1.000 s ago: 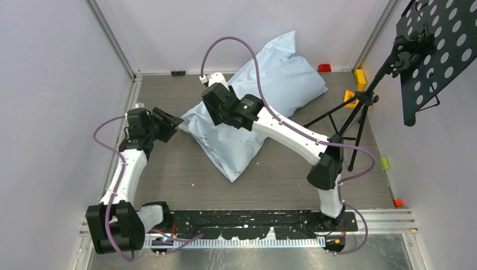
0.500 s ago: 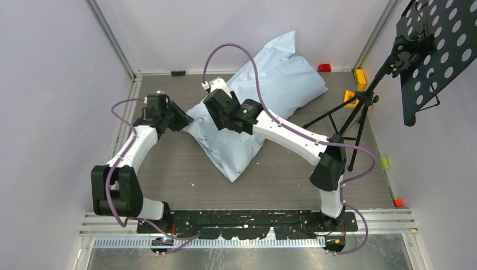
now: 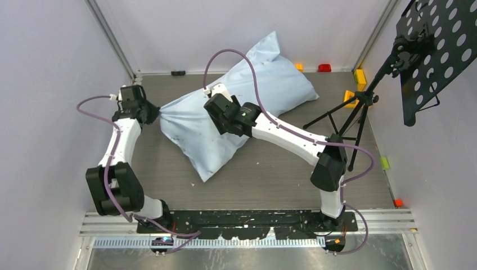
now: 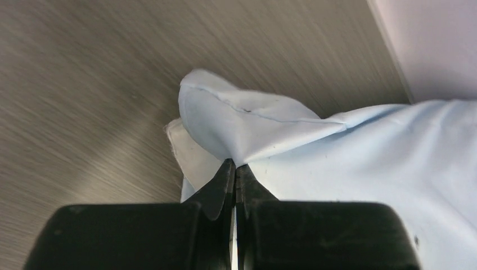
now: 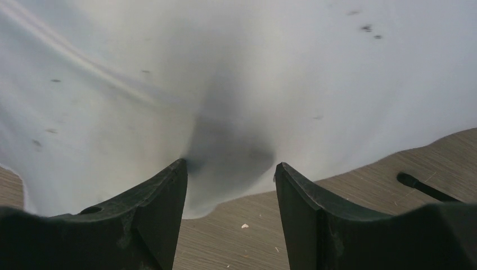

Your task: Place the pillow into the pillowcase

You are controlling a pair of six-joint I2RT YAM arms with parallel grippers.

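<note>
pillowcase (image 3: 197,140) diagonal on table (image 3: 270,180), left gripper (image 4: 235,165) at its left corner — right gripper (image 5: 230,169) over its middle

Grey wood-grain table (image 3: 270,171), pale walls (image 3: 56,67), tripod stand (image 3: 360,109)

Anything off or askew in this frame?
The pillowcase lies diagonally across the table, and its far corner appears to lean on the back wall. Dark specks dot the fabric. The left gripper pinches one corner. The right gripper is open against the cloth.
</note>
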